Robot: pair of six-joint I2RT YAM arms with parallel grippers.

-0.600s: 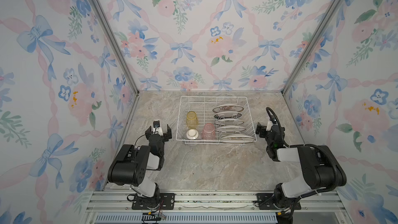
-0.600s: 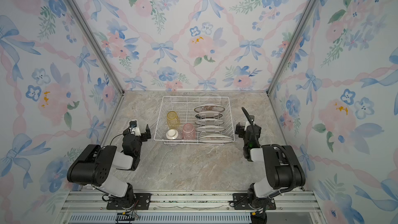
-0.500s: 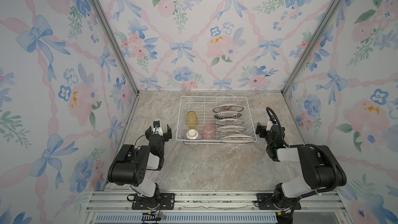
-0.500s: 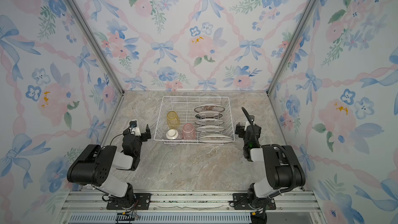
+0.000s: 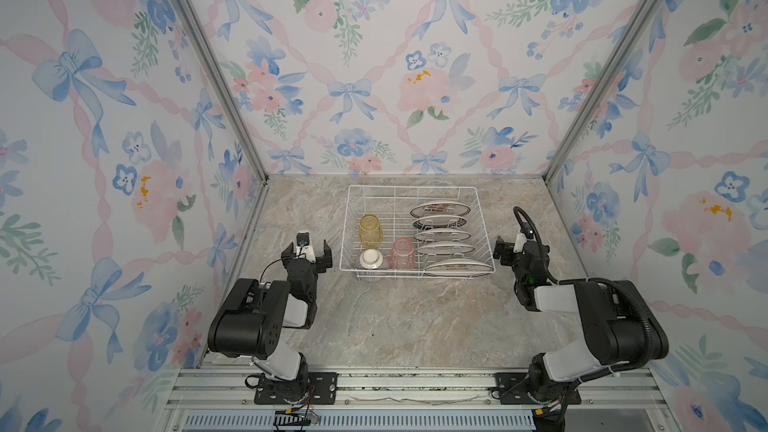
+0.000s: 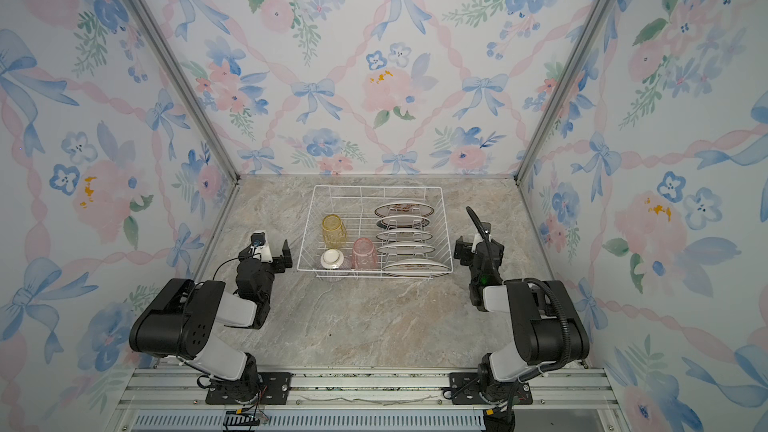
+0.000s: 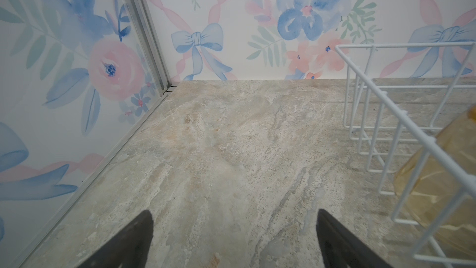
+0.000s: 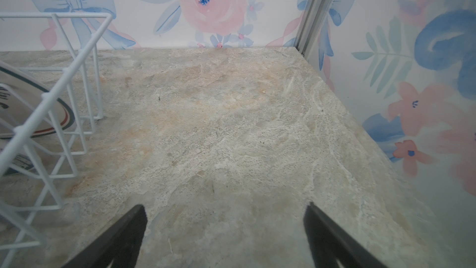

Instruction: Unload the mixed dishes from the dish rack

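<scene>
The left hand [image 5: 307, 252] was seen with its fingers spread wide apart, and nothing was held between them. In the left wrist view only bare desk [image 7: 231, 137] was shown between the two dark fingertips [image 7: 139, 238]. This hand was placed just beside the left wall of the dish rack [image 5: 413, 187], apart from the wire.

The right hand [image 5: 512, 249] was likewise found wide apart and empty, with plain desk framed between its fingertips [image 8: 128, 233] in the right wrist view. It was placed just beside the rack's right wall, toward the front corner, and no contact with the wire could be made out.

The dish rack, a white wire basket, was set on the desk toward the back wall and between the two hands in both top views. Five plates [image 5: 442, 236], white with dark rims, were stood on edge in a row along its right half. The yellow tumbler [image 5: 370, 229] was located in the left half toward the back. The pink tumbler [image 5: 403, 253] was placed nearer the front, just beside the plates. The small bowl [image 5: 371, 258] was turned bottom up in the front left corner, next to the pink tumbler.

The yellow tumbler [image 7: 438, 176] was glimpsed through the wires in the left wrist view, and a dark-rimmed plate [image 8: 25, 104] in the right wrist view.
</scene>
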